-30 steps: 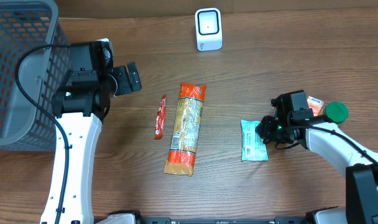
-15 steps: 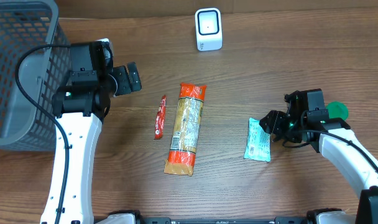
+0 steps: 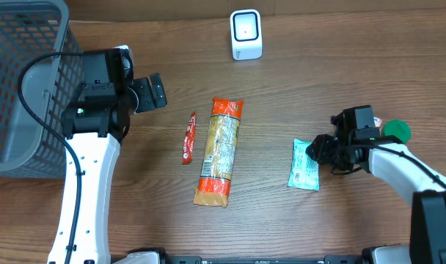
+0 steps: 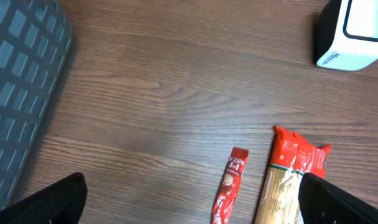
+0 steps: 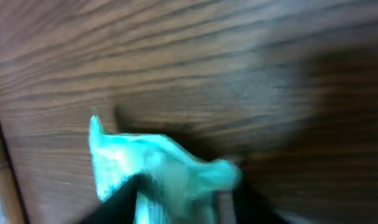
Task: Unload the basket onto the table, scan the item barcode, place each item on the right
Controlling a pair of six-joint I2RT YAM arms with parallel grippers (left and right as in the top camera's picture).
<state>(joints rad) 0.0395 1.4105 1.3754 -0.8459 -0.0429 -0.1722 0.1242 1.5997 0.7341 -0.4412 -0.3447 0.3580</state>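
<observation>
My right gripper (image 3: 319, 151): touching the edge of the teal packet (image 3: 303, 167), which lies on the surface (image 3: 282, 103) just ahead of it; whether it grips, cannot tell. My left gripper (image 3: 155, 92): spread wide, holding nothing.

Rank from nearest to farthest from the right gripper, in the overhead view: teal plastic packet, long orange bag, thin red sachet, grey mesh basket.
1. teal plastic packet, at the right gripper.
2. long orange bag, table centre.
3. thin red sachet, left of it.
4. grey mesh basket, far left.
</observation>
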